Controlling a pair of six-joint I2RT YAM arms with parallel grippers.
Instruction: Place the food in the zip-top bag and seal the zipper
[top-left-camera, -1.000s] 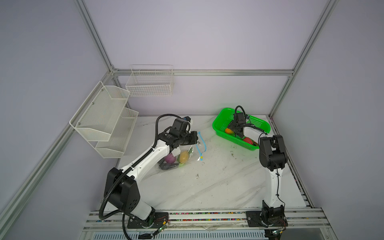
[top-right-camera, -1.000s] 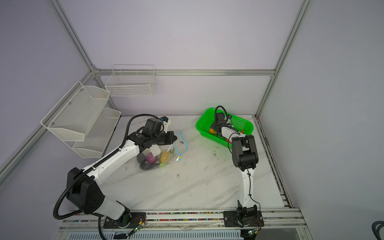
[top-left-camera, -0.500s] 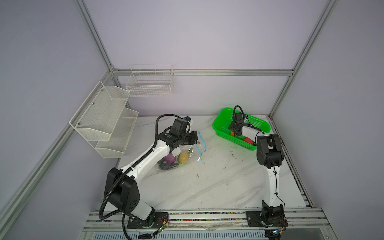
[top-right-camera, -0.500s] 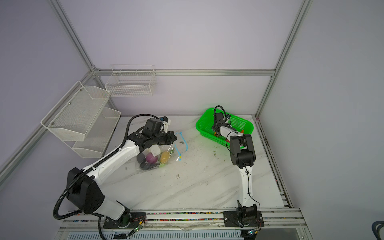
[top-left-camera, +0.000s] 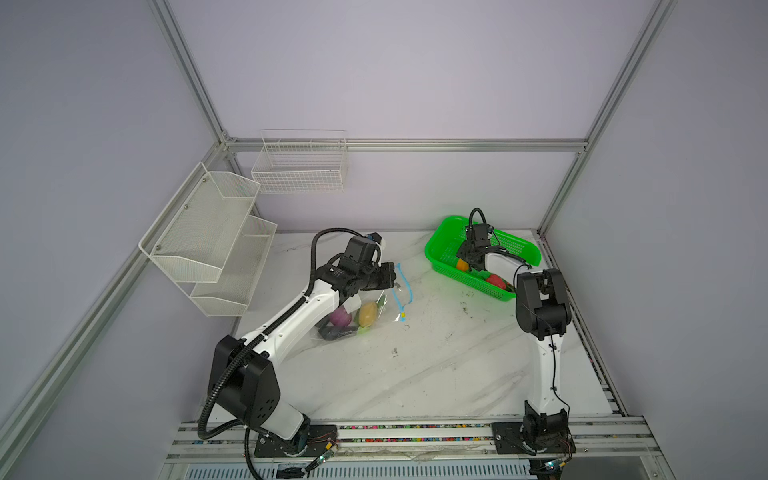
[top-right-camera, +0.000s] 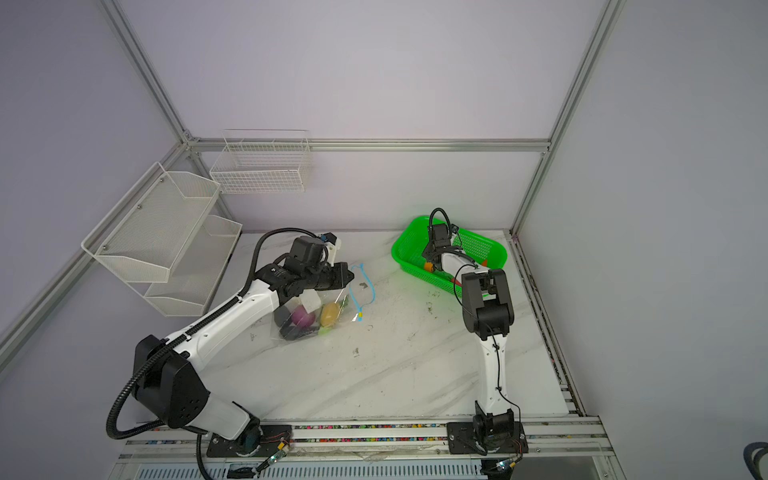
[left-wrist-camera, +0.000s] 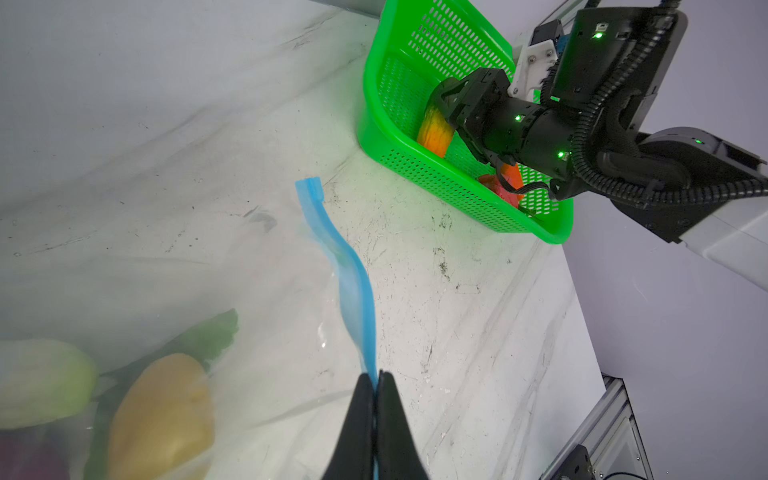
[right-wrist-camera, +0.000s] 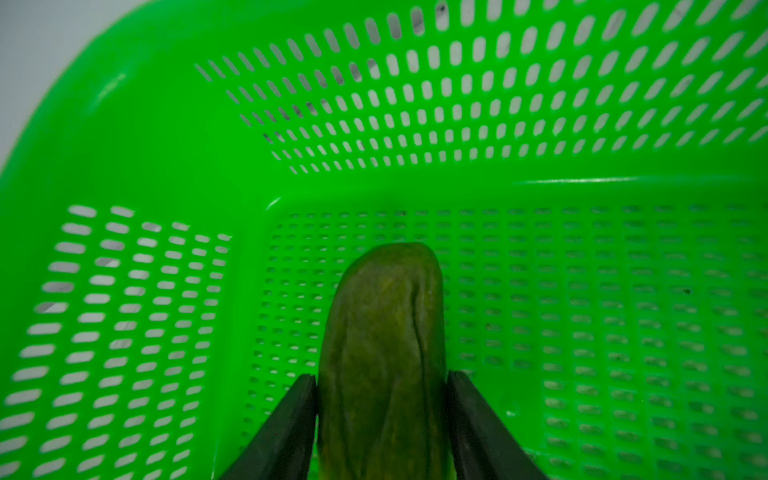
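The zip-top bag (top-left-camera: 376, 305) (top-right-camera: 332, 299) lies on the marble table, holding a purple piece (top-left-camera: 340, 318), a yellow piece (top-left-camera: 368, 313) and a dark piece of food. My left gripper (top-left-camera: 390, 276) (top-right-camera: 348, 276) (left-wrist-camera: 376, 376) is shut on the bag's light-blue zipper (top-left-camera: 405, 286) (left-wrist-camera: 353, 286), lifting that edge. The yellow slider tab (top-left-camera: 402, 318) sits at the strip's near end. My right gripper (top-left-camera: 467, 262) (top-right-camera: 432, 262) (right-wrist-camera: 382, 378) is inside the green basket (top-left-camera: 446, 232) (right-wrist-camera: 374, 104), its pads pressed against both sides of an orange-yellow food piece (left-wrist-camera: 434, 133) (right-wrist-camera: 382, 332).
A red piece (top-left-camera: 494, 279) and an orange one (left-wrist-camera: 511, 176) lie in the basket under my right arm. White mesh shelves (top-left-camera: 208, 232) hang on the left wall, and a wire basket (top-left-camera: 299, 166) on the back wall. A rail runs along the table's front edge.
My right gripper's jaws have closed in on the orange-yellow piece in the basket, and that arm's elbow has shifted slightly. The left arm and the bag have not moved.
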